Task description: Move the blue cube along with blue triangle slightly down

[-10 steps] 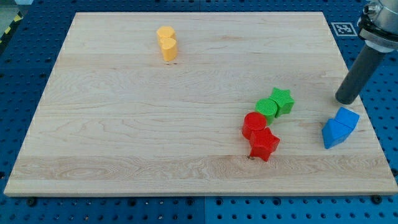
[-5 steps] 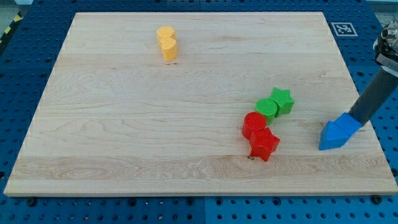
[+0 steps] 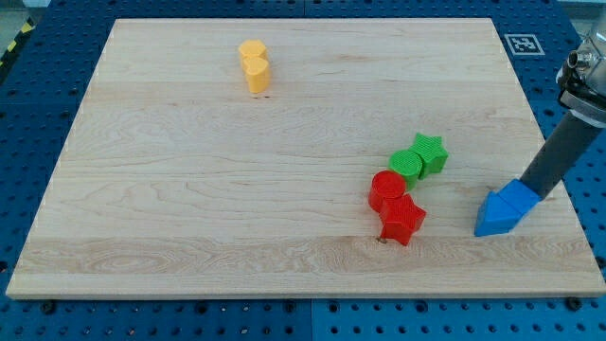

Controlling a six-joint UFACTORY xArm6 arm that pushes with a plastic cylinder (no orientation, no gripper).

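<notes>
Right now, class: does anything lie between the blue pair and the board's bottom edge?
Nothing visible does. My tip touches the blue cube, joined to the blue triangle; only bare wooden board lies below.

A single camera looks down at a slant from above the wooden board's [image 3: 237, 189] near edge. The board fills almost the whole frame, its far edge at the view's top, blue pegboard [image 3: 38, 114] bordering it.
</notes>
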